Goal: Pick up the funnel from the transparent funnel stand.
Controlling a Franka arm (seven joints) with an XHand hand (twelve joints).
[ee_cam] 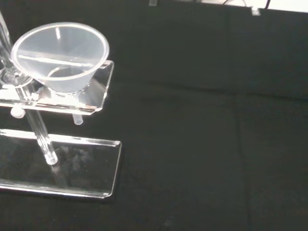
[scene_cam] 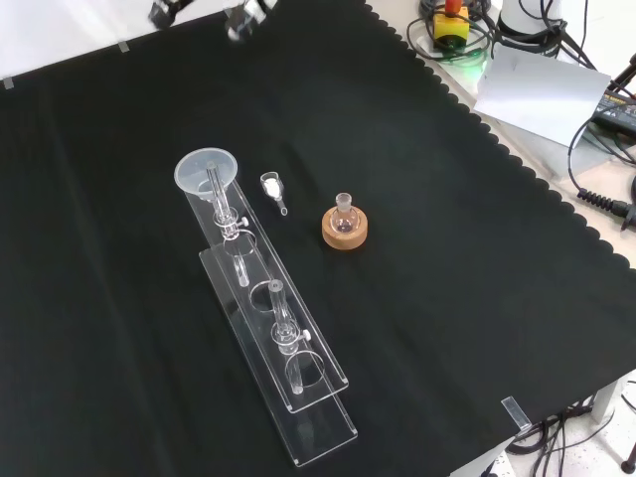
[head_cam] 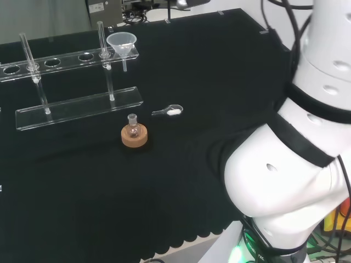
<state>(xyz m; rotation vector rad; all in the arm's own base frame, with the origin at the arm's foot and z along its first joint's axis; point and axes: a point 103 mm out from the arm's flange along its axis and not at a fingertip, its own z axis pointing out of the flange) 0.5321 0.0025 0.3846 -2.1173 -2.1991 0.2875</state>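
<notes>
The funnel [head_cam: 122, 43] is sitting upright in the end hole of the transparent funnel stand [head_cam: 77, 107] — mouth up, stem pointing straight down. The hand [scene_cam: 243, 20] is hanging at twelve o'clock in the front view — its fingers are spread.

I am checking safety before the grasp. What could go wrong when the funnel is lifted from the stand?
The funnel sits in the end hole of the clear stand, so a sideways pull may tip the stand. Its stem hangs through the hole and could catch. The small flask on its cork ring stands nearby and could be knocked.
</notes>
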